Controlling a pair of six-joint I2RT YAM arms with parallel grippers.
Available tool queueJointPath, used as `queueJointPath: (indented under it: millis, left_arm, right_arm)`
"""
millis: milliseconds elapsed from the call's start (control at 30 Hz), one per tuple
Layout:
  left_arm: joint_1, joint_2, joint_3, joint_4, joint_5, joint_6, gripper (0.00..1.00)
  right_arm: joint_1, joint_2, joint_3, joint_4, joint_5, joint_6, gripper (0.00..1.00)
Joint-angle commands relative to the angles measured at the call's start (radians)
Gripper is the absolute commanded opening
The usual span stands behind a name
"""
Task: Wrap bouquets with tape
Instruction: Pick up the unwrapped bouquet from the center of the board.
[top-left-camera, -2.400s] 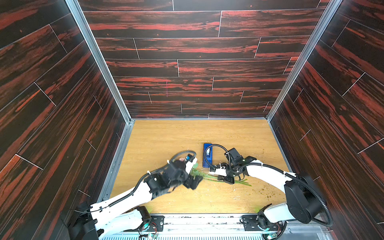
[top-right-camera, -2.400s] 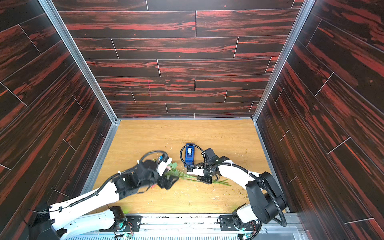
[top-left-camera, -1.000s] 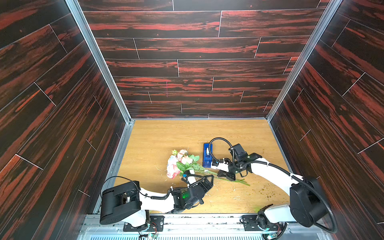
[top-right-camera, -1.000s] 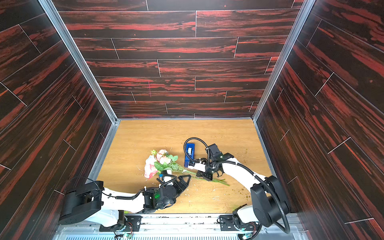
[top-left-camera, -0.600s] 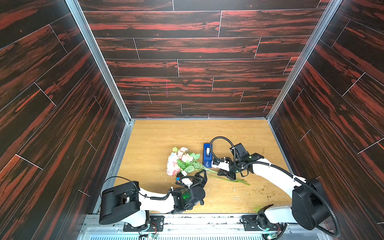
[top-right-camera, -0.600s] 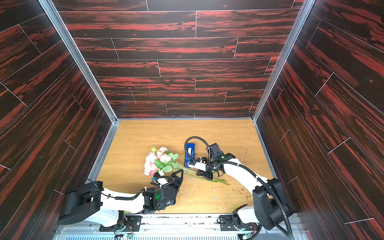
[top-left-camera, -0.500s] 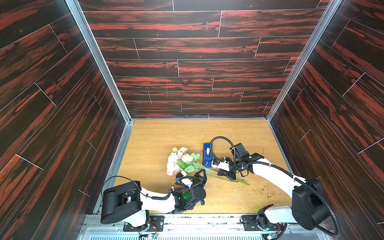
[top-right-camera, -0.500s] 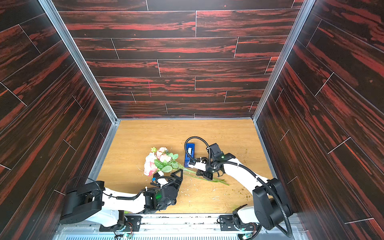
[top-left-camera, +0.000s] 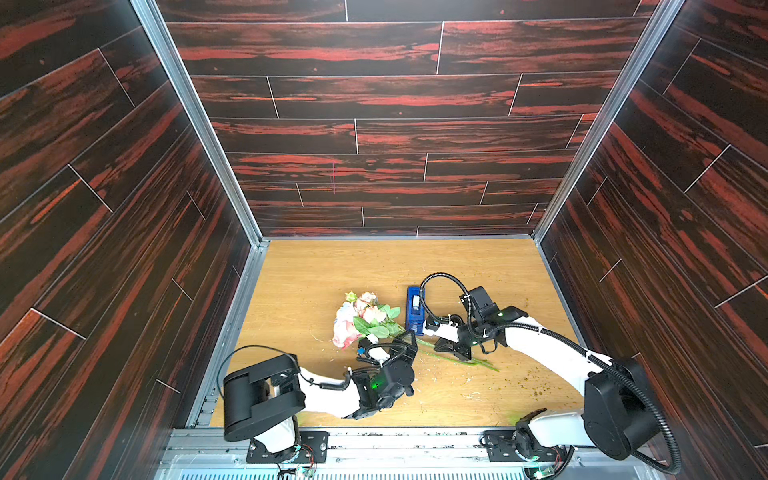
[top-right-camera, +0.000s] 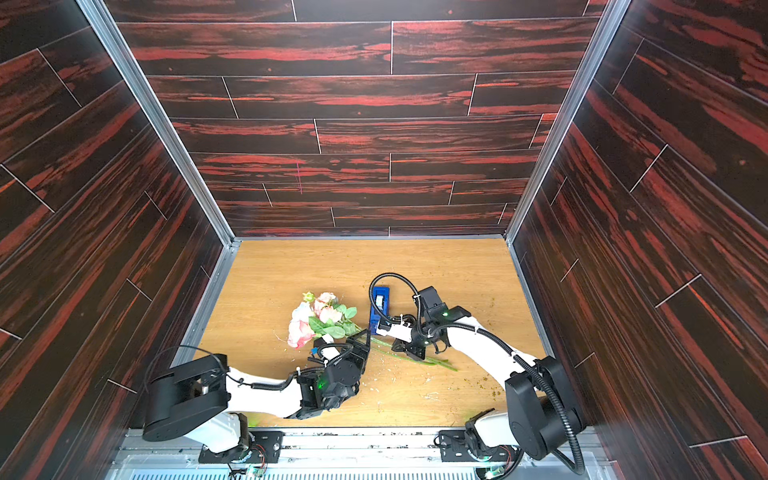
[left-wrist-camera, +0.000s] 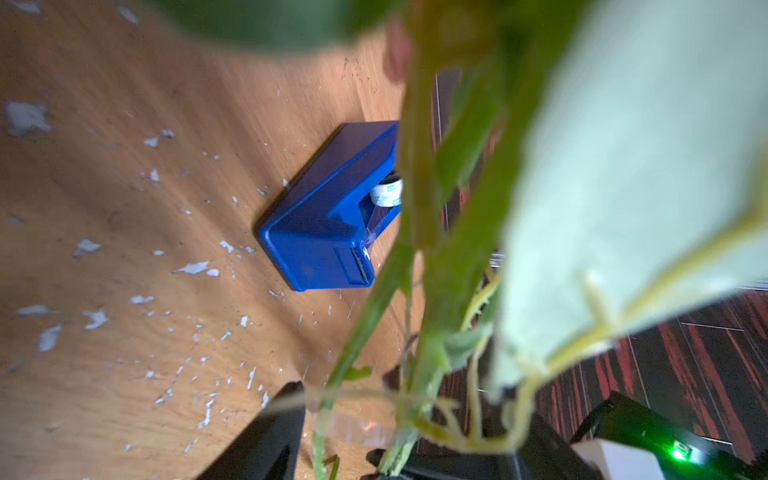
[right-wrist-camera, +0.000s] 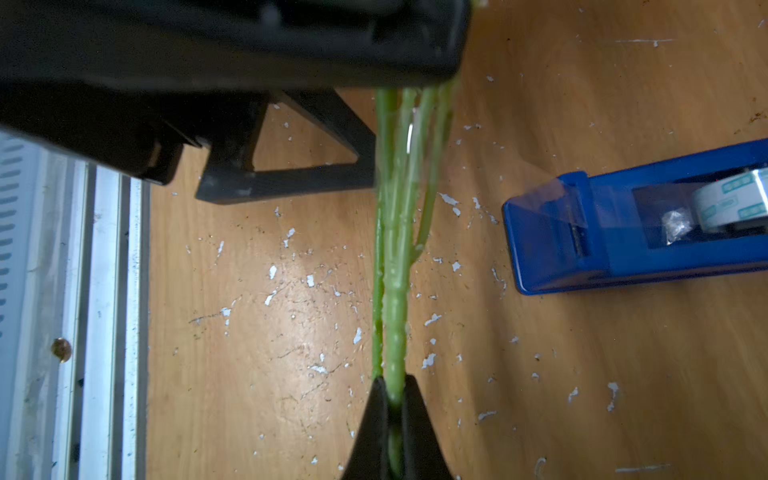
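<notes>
Firmly clenched, the right gripper (top-left-camera: 448, 349) pinches the bouquet (top-left-camera: 357, 322) stems, arm stretched leftward. The left gripper (top-left-camera: 386, 345), arm folded low, points far, jaws spread around those stems.

The right gripper's (right-wrist-camera: 392, 384) black tips pinch a bundle of thin green stems (right-wrist-camera: 395, 270) that runs straight ahead to the black left gripper (right-wrist-camera: 395, 95). Off to one side of the pincer, clear of the stems, a blue plastic tape dispenser (right-wrist-camera: 644, 249) sits on the flecked wooden tabletop (right-wrist-camera: 249, 353).
</notes>
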Motion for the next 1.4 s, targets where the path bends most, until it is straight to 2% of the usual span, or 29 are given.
queueJointPath:
  millis: [0,467,833,1067,1367]
  left_arm:
    - [0.016,0.015,0.017,0.045,0.025,0.002,0.73]
    - [0.065,0.081,0.044,0.1,0.066,0.032,0.59]
    - [0.074,0.091,0.05,0.137,0.064,0.119,0.37]
    - [0.076,0.094,0.058,0.136,0.081,0.142,0.28]
    - [0.076,0.087,0.057,0.144,0.093,0.196,0.09]
  right_arm:
    - [0.002,-0.024,-0.008,-0.001,-0.065,-0.009,0.0]
    - [0.012,-0.026,-0.007,-0.012,-0.083,-0.015,0.0]
    - [0.017,-0.017,-0.008,-0.031,-0.087,-0.032,0.0]
    - [0.019,-0.011,-0.007,-0.032,-0.075,-0.032,0.0]
    - [0.018,-0.003,-0.004,-0.025,-0.051,-0.026,0.0]
